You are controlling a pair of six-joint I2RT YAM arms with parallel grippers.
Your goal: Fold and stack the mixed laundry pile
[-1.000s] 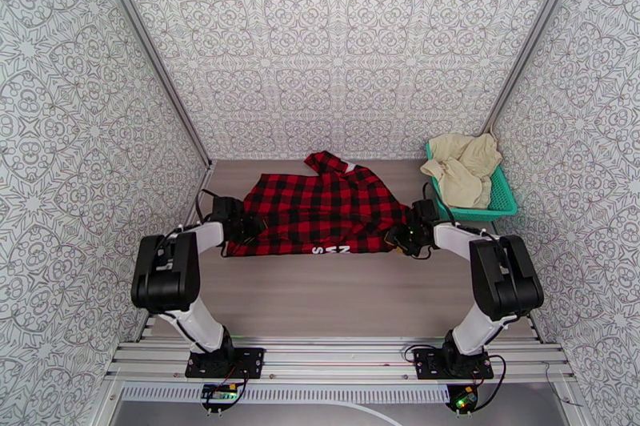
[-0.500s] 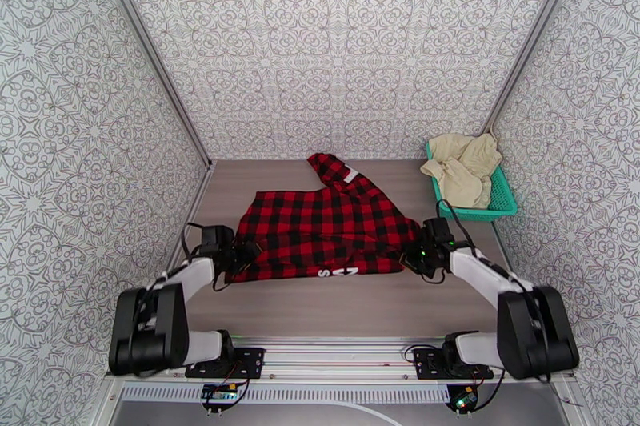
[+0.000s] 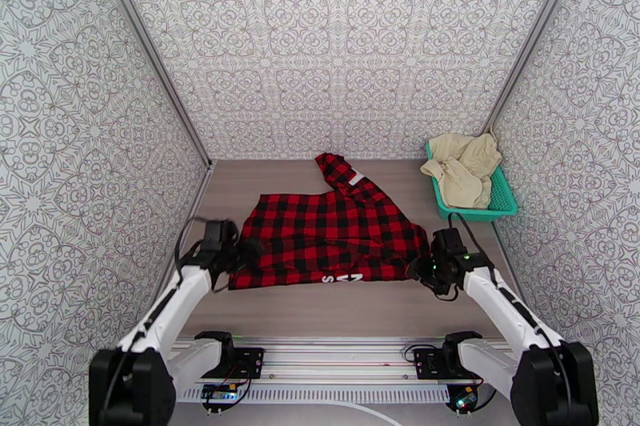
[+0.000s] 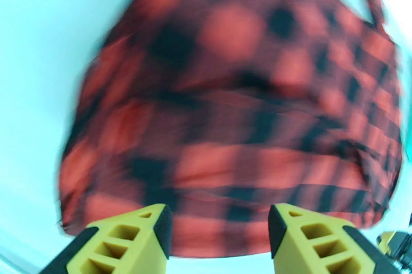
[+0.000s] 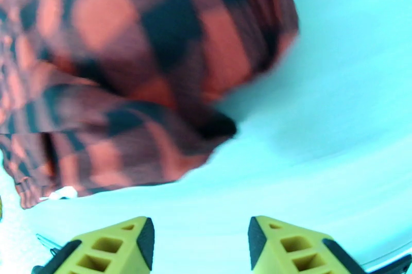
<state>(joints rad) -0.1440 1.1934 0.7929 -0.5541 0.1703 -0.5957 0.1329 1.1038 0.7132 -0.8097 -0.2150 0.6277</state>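
Both arms have drawn back toward the near edge of the tabletop (image 3: 336, 311) over the last second, dragging the shirt's hem nearer and straighter. Now the left gripper (image 4: 219, 221) stands released just short of the near left corner of the large red-and-black checked flannel shirt (image 3: 328, 235), its yellow fingers (image 4: 129, 241) parted with nothing between them. The right gripper (image 5: 200, 234) is likewise let go beside the near right corner, over bare tabletop. That pull looks meant to spread the shirt flat for folding. It lies across the middle of the tabletop, hem toward the arms, a sleeve with a white patch toward the far edge. At the far right corner, the cream-beige plain cloth pieces (image 3: 464, 167) wait heaped in a teal plastic mesh basket (image 3: 506, 207), probably the next garments to fold.
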